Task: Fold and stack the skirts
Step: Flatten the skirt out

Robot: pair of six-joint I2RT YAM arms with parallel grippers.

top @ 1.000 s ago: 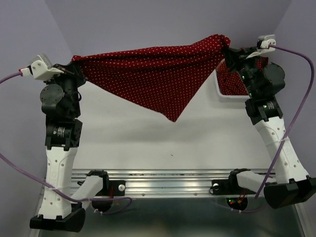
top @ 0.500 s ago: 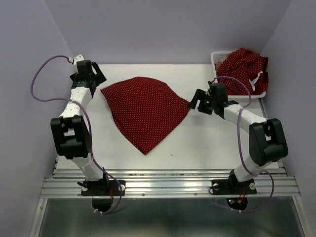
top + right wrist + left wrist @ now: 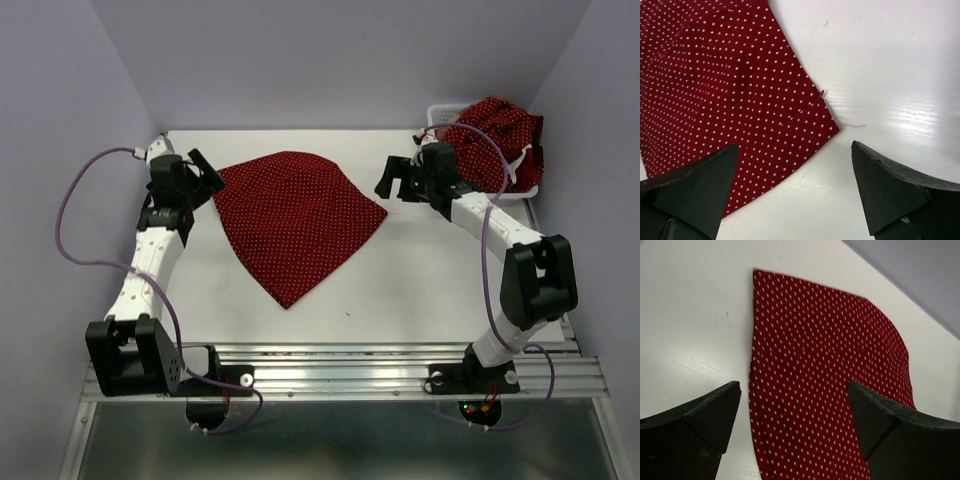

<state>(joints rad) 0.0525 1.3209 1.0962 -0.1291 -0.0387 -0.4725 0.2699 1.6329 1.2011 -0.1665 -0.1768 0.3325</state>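
Flat on white counter (image 3: pixel 420 285): dark red polka-dot cloth skirt (image 3: pixel 295 222).
Mid-frame, left gripper (image 3: pixel 207 172) and right gripper (image 3: pixel 390 180) flank it, jaws apart.

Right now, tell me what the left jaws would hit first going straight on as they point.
The dark red polka-dot skirt, lying flat on the white table. The left jaws stand open, aimed at its edge; nothing shows in between, though depth is hard to judge.
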